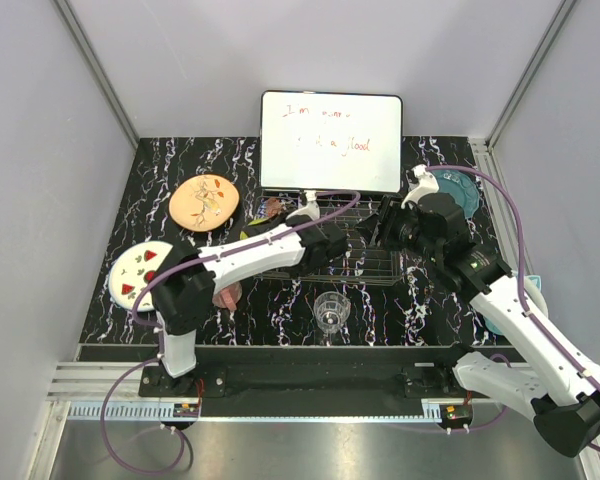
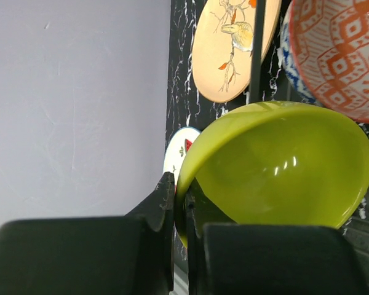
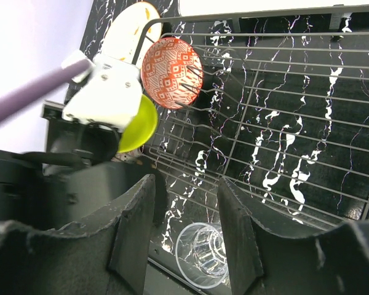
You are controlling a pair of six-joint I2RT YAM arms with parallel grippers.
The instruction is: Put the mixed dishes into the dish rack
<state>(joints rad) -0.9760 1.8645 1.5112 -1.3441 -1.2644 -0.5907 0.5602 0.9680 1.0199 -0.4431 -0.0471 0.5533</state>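
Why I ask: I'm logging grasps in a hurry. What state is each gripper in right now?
Left gripper: closed on the rim of the lime-green bowl.
Right gripper: open, holding nothing.

Seen from above, the left arm [image 1: 250, 255] covered most of the red patterned bowl [image 1: 270, 208] and pink mug [image 1: 227, 295]. The right arm [image 1: 480, 270] hid part of the teal plate [image 1: 464, 190]. The whiteboard [image 1: 330, 140] handwriting was too faint to read. In the left wrist view, the lime-green bowl [image 2: 283, 166] hid most of the white plate [image 2: 174, 157]. The clear glass [image 3: 200, 258] ended just above the right wrist view's bottom edge.
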